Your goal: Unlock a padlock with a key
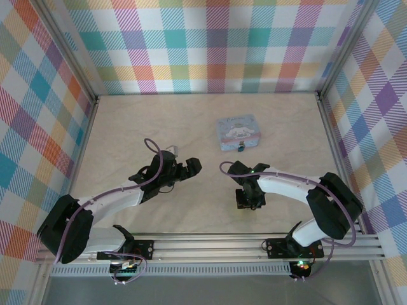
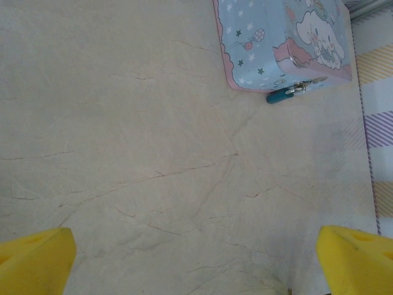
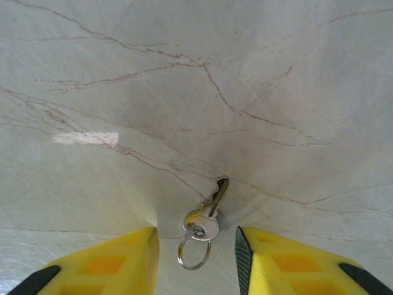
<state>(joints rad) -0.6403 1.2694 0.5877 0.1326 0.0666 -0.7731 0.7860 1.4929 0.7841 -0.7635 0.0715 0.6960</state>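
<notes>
Metal key point(image 3: 212, 211) lies within the released right hand point(image 3: 196, 239); left hand point(image 2: 195, 252) released too, padlock point(image 2: 282, 94) shackle indistinct.

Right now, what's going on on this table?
The right arm sits low over the key, open jaws on either side of it, not yet gripping. The key lies on the table with its ring. The left arm hovers with jaws open, its camera facing the padlock at the edge of the tin box.

No text, number or brand can be read; the pale blue rectangular tin box point(image 1: 238, 132) shows only an illegible cartoon print.
</notes>
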